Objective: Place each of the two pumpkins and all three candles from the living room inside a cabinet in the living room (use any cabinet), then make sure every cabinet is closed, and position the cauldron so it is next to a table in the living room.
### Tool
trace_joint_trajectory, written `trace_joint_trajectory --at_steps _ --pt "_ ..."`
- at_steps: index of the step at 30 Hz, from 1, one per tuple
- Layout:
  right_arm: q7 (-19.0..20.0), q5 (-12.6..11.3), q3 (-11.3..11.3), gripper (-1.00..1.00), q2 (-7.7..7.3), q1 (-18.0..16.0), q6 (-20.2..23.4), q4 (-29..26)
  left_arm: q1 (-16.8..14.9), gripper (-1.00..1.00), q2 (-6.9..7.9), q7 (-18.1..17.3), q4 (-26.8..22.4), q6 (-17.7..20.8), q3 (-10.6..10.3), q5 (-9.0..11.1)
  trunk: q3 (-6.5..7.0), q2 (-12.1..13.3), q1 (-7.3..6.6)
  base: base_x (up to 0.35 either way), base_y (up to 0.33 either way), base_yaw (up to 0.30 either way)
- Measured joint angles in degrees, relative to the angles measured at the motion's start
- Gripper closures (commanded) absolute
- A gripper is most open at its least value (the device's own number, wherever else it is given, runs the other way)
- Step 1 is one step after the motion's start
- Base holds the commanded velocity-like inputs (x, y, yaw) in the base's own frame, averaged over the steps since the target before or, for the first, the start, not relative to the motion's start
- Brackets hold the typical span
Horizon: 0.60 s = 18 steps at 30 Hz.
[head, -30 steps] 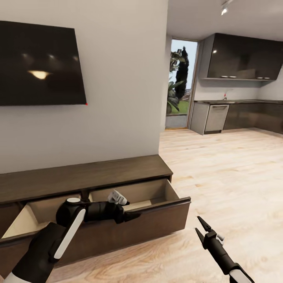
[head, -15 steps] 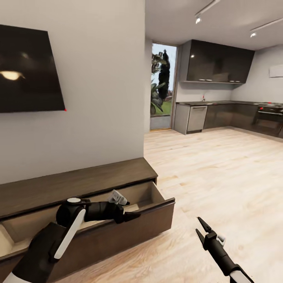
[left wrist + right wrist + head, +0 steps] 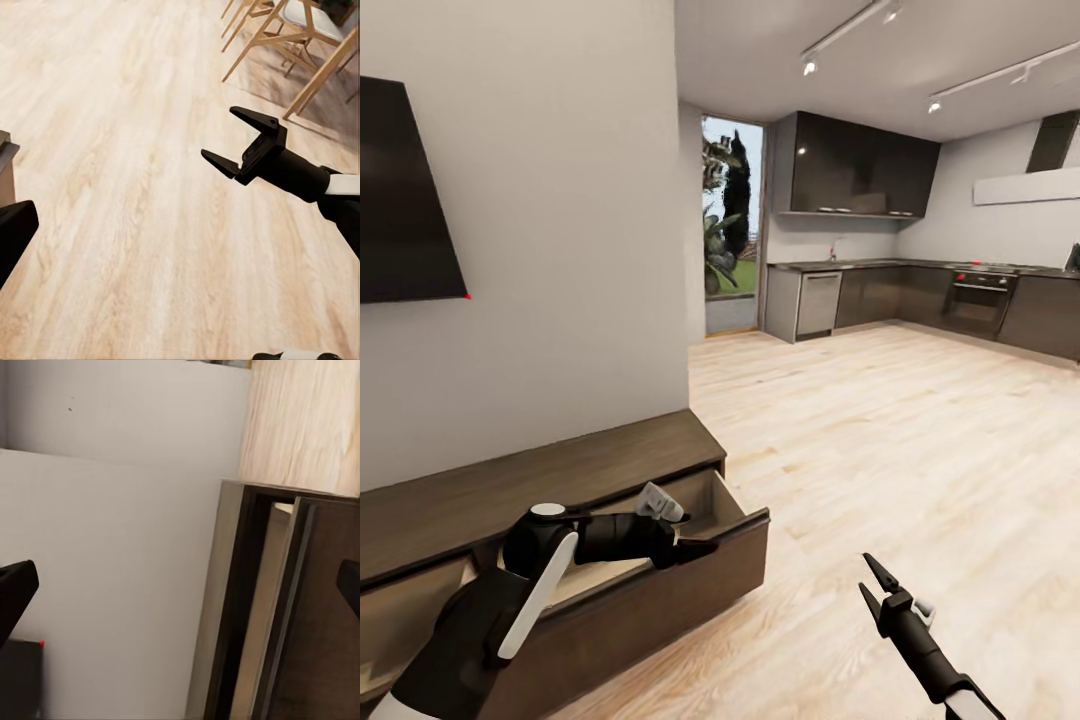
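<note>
The long, low, dark brown cabinet [image 3: 530, 475] runs along the wall at the lower left, and its right-hand drawer [image 3: 660, 590] stands pulled out, showing a pale inside. My left gripper [image 3: 700, 548] hovers open over that drawer, holding nothing. Out over the wood floor at the lower right, my right gripper [image 3: 865, 575] is open and empty; the left wrist view shows it too [image 3: 219, 133]. The right wrist view looks at the cabinet's end and the drawer's edge [image 3: 300, 607]. The pumpkins, candles and cauldron are out of view.
A dark TV [image 3: 400, 190] hangs on the grey wall above the cabinet. Pale wood floor [image 3: 880, 430] stretches to a dark kitchen [image 3: 880, 290] and a glass door [image 3: 730, 230]. Wooden chairs [image 3: 292, 30] stand on the floor in the left wrist view.
The camera has turned to the right, so the cabinet and TV slide left in the picture and more kitchen appears. Both arms keep their pose and the drawer stays open.
</note>
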Motion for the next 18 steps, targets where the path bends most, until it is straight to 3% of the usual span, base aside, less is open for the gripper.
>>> trace_joint_trajectory --at_steps 18 --pt "-0.4 0.2 0.2 -1.00 0.46 0.0 -1.1 -0.7 0.0 -1.00 0.00 0.0 0.0 0.0 -0.1 0.0 3.24 7.2 -3.95 0.000 0.000 -0.011"
